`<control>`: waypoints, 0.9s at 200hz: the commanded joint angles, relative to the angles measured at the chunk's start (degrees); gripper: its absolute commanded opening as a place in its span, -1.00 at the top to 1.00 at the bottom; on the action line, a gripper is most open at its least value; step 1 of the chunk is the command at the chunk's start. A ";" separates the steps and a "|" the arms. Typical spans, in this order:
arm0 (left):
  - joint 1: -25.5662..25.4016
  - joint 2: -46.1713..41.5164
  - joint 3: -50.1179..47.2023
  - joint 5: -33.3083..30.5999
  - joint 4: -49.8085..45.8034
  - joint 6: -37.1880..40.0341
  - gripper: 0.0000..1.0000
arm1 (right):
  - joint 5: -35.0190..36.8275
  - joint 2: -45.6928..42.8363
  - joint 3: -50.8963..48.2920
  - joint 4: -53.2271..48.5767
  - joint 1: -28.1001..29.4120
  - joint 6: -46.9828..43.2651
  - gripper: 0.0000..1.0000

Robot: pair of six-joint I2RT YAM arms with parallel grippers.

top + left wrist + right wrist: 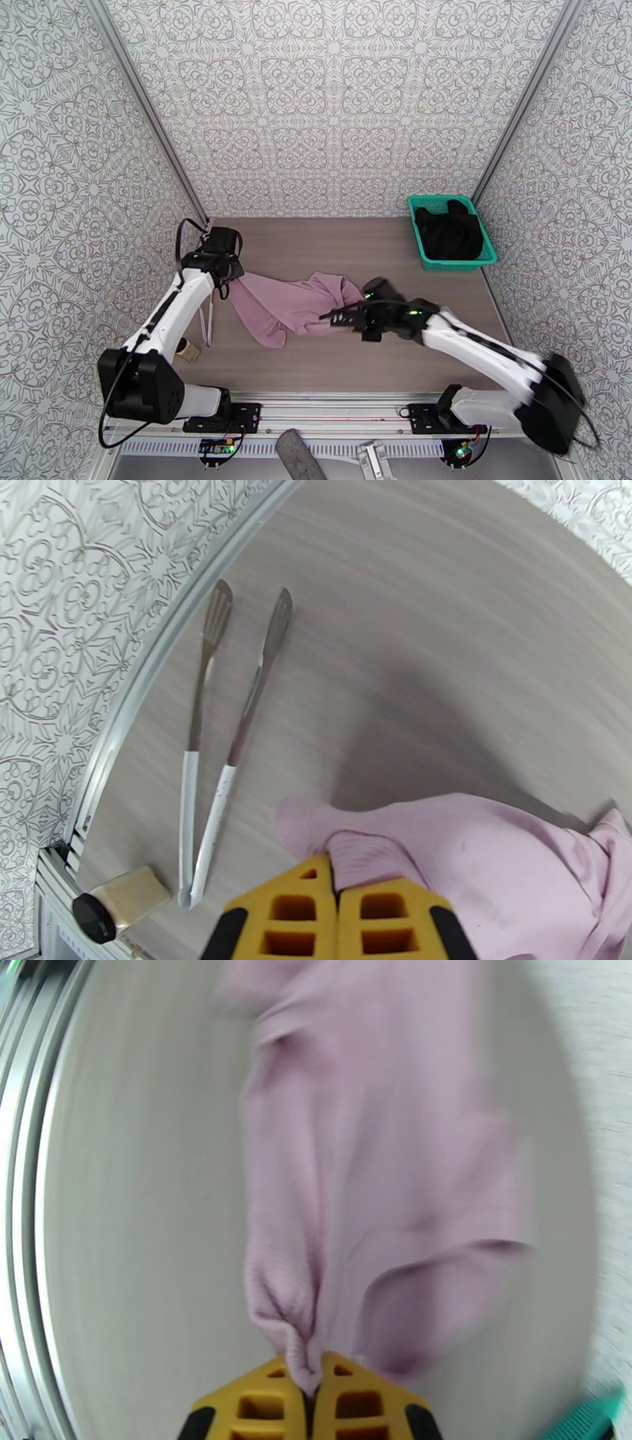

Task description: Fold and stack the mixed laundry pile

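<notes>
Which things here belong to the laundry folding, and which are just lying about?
Belong to the job: pink shirt, pinched by the left tool and the right tool; black garment, lying in the teal basket.
Lying about: metal tongs; small black-capped bottle.

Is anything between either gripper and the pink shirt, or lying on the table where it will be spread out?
Nothing visible. The left gripper and right gripper are each shut on the pink shirt. Metal tongs lie at the left edge of the table, apart from the shirt and probably clear of the folding area.
</notes>
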 commanded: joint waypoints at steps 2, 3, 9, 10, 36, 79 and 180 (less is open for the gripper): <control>1.24 -5.02 7.28 0.44 -5.93 2.56 1.00 | 3.89 -7.22 5.62 -2.08 -2.08 4.05 1.00; 1.25 -5.18 7.62 0.44 -6.20 2.65 1.00 | 4.13 -7.47 5.72 -2.18 -2.18 4.09 1.00; 1.41 -6.00 9.54 0.56 -7.61 3.19 1.00 | 5.38 -8.85 7.12 -2.51 -2.66 4.58 1.00; 1.47 -6.11 9.85 0.59 -7.87 3.28 1.00 | 5.57 -9.13 7.35 -2.61 -2.69 4.62 1.00; 3.39 -9.10 20.14 4.40 -14.28 6.18 1.00 | 11.53 -14.23 13.72 -4.65 -3.51 6.23 1.00; 6.62 -9.93 42.16 14.39 -25.40 10.85 1.00 | 17.28 -20.36 22.77 -7.21 -3.55 9.68 1.00; 6.48 -16.57 48.09 31.20 -34.45 10.62 1.00 | 11.13 -26.49 29.07 -18.24 -3.52 14.80 1.00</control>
